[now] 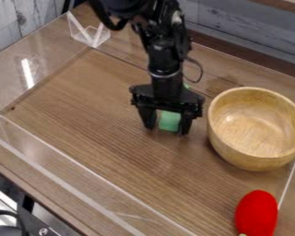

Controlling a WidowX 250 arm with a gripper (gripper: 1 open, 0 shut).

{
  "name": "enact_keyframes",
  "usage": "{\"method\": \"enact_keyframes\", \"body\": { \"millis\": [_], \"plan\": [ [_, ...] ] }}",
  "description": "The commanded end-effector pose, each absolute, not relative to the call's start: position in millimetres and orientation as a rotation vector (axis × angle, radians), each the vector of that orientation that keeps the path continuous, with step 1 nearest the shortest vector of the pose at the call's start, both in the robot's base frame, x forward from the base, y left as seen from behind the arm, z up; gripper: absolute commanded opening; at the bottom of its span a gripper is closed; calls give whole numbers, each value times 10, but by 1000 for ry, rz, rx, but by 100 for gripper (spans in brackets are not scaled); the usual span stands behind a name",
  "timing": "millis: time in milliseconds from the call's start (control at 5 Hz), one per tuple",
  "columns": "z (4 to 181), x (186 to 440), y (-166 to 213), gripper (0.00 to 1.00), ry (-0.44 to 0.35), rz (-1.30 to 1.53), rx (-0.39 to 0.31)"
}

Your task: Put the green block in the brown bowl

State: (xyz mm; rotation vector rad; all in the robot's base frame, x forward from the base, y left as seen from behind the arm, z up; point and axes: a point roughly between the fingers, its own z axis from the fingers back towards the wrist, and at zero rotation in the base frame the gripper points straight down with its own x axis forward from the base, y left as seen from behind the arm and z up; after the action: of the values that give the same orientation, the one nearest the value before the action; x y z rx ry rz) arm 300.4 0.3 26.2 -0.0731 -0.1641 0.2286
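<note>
Wooden counter (100, 138) scene. The brown bowl (256, 126) is seen at the right, with nothing visible inside it. The green block (171, 120) lies on the counter just left of the bowl, apart from its rim; its long axis cannot be told, since it is largely masked. The gripper (165, 118) is pointed straight down over the block, its fingers (145, 116) spread apart on either side of it, not clamped. A red rounded object (256, 213) is seen near the front right corner, well apart from the block. A clear bracket (88, 32) stands at far left.
</note>
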Motion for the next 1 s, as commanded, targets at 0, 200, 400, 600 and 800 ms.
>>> {"method": "enact_keyframes", "body": {
  "millis": [0,200,400,600,800],
  "plan": [
    [337,3184,107,100,-213,191,-77],
    [320,3253,199,100,-218,158,-76],
    [397,3265,260,0,-226,231,-61],
    [673,3274,256,0,-265,247,-38],
    [1051,3295,185,0,-327,251,-26]
  ]
}}
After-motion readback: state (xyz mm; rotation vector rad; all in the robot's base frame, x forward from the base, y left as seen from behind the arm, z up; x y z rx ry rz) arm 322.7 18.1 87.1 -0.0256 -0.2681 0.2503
